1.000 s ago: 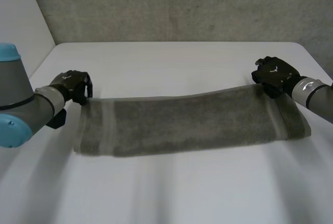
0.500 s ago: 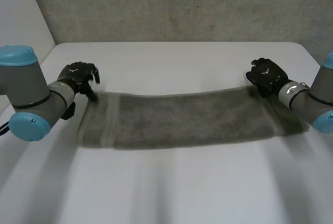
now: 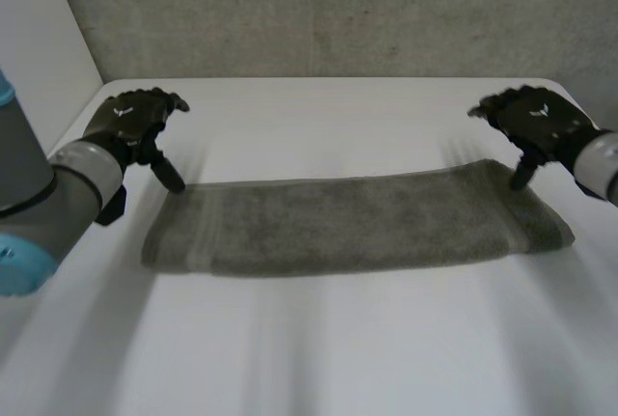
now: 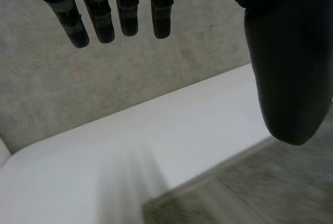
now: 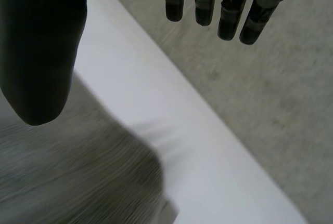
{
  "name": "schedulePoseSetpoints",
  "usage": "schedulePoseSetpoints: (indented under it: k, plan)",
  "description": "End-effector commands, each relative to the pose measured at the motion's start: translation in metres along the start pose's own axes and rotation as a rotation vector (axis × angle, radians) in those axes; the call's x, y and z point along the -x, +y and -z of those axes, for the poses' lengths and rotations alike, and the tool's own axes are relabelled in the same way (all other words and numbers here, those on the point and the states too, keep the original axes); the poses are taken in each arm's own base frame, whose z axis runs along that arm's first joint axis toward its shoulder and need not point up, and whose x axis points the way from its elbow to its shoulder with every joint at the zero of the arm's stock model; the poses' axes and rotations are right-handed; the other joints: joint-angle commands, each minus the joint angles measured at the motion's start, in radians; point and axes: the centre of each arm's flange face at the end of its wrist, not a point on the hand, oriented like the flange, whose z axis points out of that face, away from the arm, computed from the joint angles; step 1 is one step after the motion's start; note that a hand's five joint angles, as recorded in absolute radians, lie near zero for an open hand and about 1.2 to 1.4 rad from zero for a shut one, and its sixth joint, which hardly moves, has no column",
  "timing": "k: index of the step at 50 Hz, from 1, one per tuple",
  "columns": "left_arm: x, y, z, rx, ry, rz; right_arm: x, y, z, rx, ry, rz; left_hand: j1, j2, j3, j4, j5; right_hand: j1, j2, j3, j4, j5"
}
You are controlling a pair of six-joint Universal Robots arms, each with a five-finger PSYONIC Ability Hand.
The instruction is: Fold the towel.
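A grey towel [image 3: 357, 221] lies folded into a long strip across the white table [image 3: 319, 117], with a paler band near each end. My left hand [image 3: 130, 124] hovers just above the towel's far left corner, open, its thumb [image 4: 289, 73] over the towel's edge [image 4: 250, 187] and its straight fingers [image 4: 119, 11] holding nothing. At the far right corner my right hand [image 3: 536, 122] hangs open too, thumb [image 5: 41, 52] above the towel [image 5: 73, 177] and fingers [image 5: 218, 5] spread and empty.
A grey concrete wall [image 3: 319, 11] rises behind the table's far edge. Bare tabletop stretches in front of the towel and behind it. The table's right far corner is rounded, close to my right hand.
Both hands have let go of the towel's far corners, opened and lifted off. The towel has dropped flat on the table.
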Motion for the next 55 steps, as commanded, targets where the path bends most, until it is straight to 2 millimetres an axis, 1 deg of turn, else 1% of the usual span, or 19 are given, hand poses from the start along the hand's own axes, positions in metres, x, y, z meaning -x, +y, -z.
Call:
schedulePoseSetpoints:
  k: [1,3,4,6,7,8,17,20,24,32,39,41,42,44,48,51,53,54,55]
  plan:
    - [-0.015,0.009,0.032,0.026,0.047,-0.002,-0.002,0.026,0.027,0.097,-0.031,-0.041,-0.086,-0.054,-0.044,-0.052,-0.042,0.005,-0.017,-0.006,-0.006,0.003]
    - [-0.020,0.016,0.039,0.035,0.080,0.000,-0.008,0.043,0.036,0.127,-0.034,-0.012,-0.086,-0.054,-0.044,-0.052,-0.042,0.148,0.126,-0.006,-0.006,0.146]
    - [-0.020,0.016,0.040,0.035,0.081,0.000,-0.008,0.043,0.036,0.127,-0.034,-0.012,-0.086,-0.054,-0.044,-0.052,-0.042,0.149,0.127,-0.006,-0.006,0.147]
    - [-0.023,0.020,0.043,0.044,0.098,0.001,-0.017,0.060,0.045,0.161,-0.026,0.024,-0.086,-0.054,-0.044,-0.052,-0.042,0.230,0.209,-0.006,-0.006,0.229]
    - [-0.023,0.020,0.043,0.044,0.098,0.001,-0.017,0.060,0.045,0.161,-0.026,0.024,-0.086,-0.054,-0.044,-0.052,-0.042,0.231,0.209,-0.006,-0.006,0.229]
    - [-0.023,0.023,0.044,0.050,0.100,0.002,-0.018,0.066,0.048,0.174,-0.027,0.032,-0.086,-0.054,-0.044,-0.052,-0.042,0.237,0.215,-0.006,-0.006,0.235]
    - [-0.018,0.023,0.042,0.052,0.086,0.008,-0.016,0.095,0.046,0.198,-0.060,0.007,-0.089,-0.057,-0.044,-0.052,-0.045,0.375,0.353,-0.006,-0.006,0.373]
    - [-0.018,0.023,0.042,0.052,0.086,0.008,-0.016,0.096,0.046,0.195,-0.059,0.009,-0.089,-0.057,-0.044,-0.052,-0.045,0.380,0.359,-0.006,-0.006,0.379]
    - [-0.019,0.025,0.043,0.056,0.088,0.010,-0.016,0.104,0.042,0.189,-0.053,0.016,-0.092,-0.060,-0.044,-0.052,-0.048,0.477,0.456,-0.006,-0.006,0.475]
    - [-0.020,0.027,0.044,0.064,0.090,0.011,-0.012,0.113,0.037,0.188,-0.057,0.015,-0.092,-0.060,-0.044,-0.052,-0.048,0.489,0.467,-0.006,-0.006,0.487]
    - [-0.020,0.028,0.043,0.058,0.089,0.011,-0.014,0.118,0.033,0.177,-0.044,0.023,-0.092,-0.060,-0.044,-0.052,-0.048,0.571,0.550,-0.006,-0.006,0.570]
    - [-0.019,0.029,0.043,0.061,0.088,0.012,-0.014,0.121,0.031,0.174,-0.041,0.027,-0.092,-0.060,-0.044,-0.052,-0.048,0.767,0.745,-0.006,-0.006,0.765]
    - [-0.019,0.029,0.043,0.061,0.088,0.012,-0.014,0.121,0.031,0.174,-0.041,0.027,-0.092,-0.060,-0.044,-0.052,-0.048,0.768,0.746,-0.006,-0.006,0.766]
    - [-0.019,0.029,0.043,0.059,0.085,0.012,-0.014,0.122,0.030,0.175,-0.035,0.031,-0.092,-0.060,-0.044,-0.052,-0.048,1.127,1.106,-0.006,-0.006,1.126]
    - [-0.018,0.029,0.043,0.061,0.083,0.014,-0.017,0.122,0.030,0.174,-0.029,0.029,-0.092,-0.060,-0.044,-0.052,-0.048,1.163,1.142,-0.006,-0.006,1.162]
    - [-0.018,0.029,0.043,0.061,0.083,0.014,-0.024,0.119,0.032,0.172,-0.009,0.038,-0.092,-0.060,-0.044,-0.052,-0.048,1.163,1.142,-0.006,-0.006,1.162]
    - [-0.018,0.029,0.043,0.061,0.080,0.013,-0.040,0.110,0.039,0.161,0.037,0.053,-0.092,-0.060,-0.044,-0.052,-0.048,1.163,1.142,-0.006,-0.006,1.162]
    - [-0.018,0.029,0.043,0.061,0.080,0.013,-0.040,0.110,0.039,0.161,0.037,0.053,-0.092,-0.060,-0.044,-0.052,-0.048,1.163,1.142,-0.006,-0.006,1.162]
    - [-0.018,0.028,0.043,0.060,0.080,0.014,-0.050,0.104,0.044,0.153,0.065,0.059,-0.095,-0.063,-0.044,-0.052,-0.051,1.163,1.142,-0.006,-0.006,1.162]
